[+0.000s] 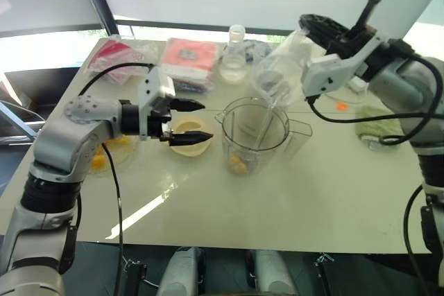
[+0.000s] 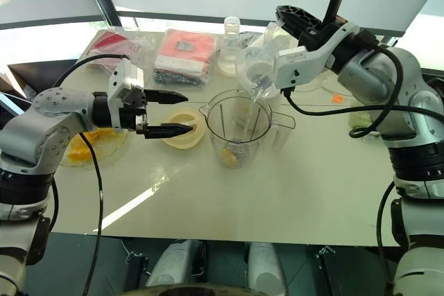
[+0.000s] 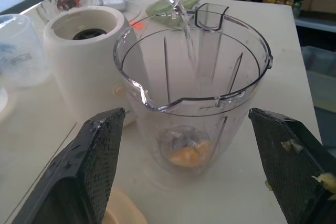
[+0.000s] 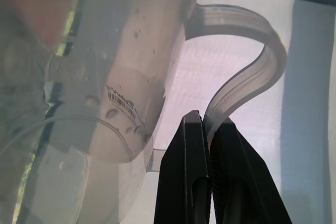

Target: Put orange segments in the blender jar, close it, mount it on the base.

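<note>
Clear plastic everywhere: the right gripper (image 4: 206,124) has its jaws pinched tight on the thin handle of a small clear cup (image 2: 258,67), tipped spout-down so a stream of water falls straight into the blender jar (image 1: 255,133) below those jaws. The left gripper (image 1: 198,120) waits with jaws spread wide and empty, the jar just ahead of its tips, likely parked there to steady or grab it next. Orange segments (image 3: 189,155) already sit at the jar's bottom by the blade. The base (image 3: 86,59) stands just beyond the jar, socket up, not yet used.
</note>
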### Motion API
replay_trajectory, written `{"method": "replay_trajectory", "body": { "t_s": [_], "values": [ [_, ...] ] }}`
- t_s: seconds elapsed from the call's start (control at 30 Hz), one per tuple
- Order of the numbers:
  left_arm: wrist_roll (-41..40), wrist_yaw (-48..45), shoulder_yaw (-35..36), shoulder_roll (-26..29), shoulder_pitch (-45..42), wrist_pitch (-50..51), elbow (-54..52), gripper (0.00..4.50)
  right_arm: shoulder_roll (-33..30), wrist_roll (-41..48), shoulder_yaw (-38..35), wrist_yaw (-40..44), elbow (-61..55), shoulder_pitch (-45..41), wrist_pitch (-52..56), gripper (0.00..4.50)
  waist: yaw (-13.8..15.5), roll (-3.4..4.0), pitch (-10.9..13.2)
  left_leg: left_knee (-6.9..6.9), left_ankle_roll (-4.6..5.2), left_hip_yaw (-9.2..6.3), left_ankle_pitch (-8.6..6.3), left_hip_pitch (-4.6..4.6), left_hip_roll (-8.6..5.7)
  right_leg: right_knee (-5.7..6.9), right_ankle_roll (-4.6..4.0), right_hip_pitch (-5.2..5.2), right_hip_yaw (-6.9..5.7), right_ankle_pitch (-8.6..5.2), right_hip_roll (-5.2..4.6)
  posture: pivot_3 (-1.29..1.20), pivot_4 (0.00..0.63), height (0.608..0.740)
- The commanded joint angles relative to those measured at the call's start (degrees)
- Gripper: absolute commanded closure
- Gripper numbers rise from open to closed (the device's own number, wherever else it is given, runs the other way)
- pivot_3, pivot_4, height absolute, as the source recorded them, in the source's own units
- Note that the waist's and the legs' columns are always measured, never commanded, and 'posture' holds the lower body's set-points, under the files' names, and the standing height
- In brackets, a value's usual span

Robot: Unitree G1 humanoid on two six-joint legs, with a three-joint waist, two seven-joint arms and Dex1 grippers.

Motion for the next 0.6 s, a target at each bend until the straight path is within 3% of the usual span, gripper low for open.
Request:
{"method": "replay_trajectory", "body": {
  "t_s": [0.03, 0.27, 0.4, 0.6],
  "values": [
    [-0.5, -0.2, 1.0, 0.1, -1.0, -0.7, -0.5, 0.59, 3.2, 10.0, -3.8, 5.5, -5.7, 3.0, 9.1, 4.45, 0.0, 0.0, 0.0, 0.0, 0.0, 0.0, 0.0, 0.04, 0.0, 0.01, 0.0, 0.03, 0.0, 0.0, 0.0, 0.0, 0.15, 0.74],
    [-1.3, -0.1, 1.1, -0.1, -0.9, -0.1, -1.0, 0.59, 7.2, 17.4, -8.5, 8.7, -12.0, 4.2, 26.9, 4.45, 0.2, 0.02, 0.0, 0.02, 0.01, -0.01, 0.0, 0.08, 0.0, 0.11, 0.0, 0.04, 0.01, 0.0, -0.03, 0.0, 0.15, 0.74],
    [-1.7, -0.6, 1.4, 0.4, -1.3, 0.0, -1.0, 0.59, 11.0, 26.5, -13.7, 10.1, -18.9, 4.5, 46.6, 4.45, 0.2, 0.03, 0.0, 0.02, 0.01, -0.02, 0.0, 0.11, 0.0, 0.21, 0.0, 0.04, 0.01, 0.0, -0.02, 0.0, 0.15, 0.74],
    [-4.6, -1.0, 3.7, 0.5, -4.0, 1.3, -0.7, 0.59, 12.8, 30.1, -23.7, 3.5, -24.7, 3.7, 67.0, 4.45, 0.4, 0.02, 0.0, 0.02, 0.0, -0.05, 0.0, 0.18, 0.0, 0.4, -0.01, 0.03, -0.01, -0.01, -0.03, 0.0, 0.15, 0.74]
  ]
}}
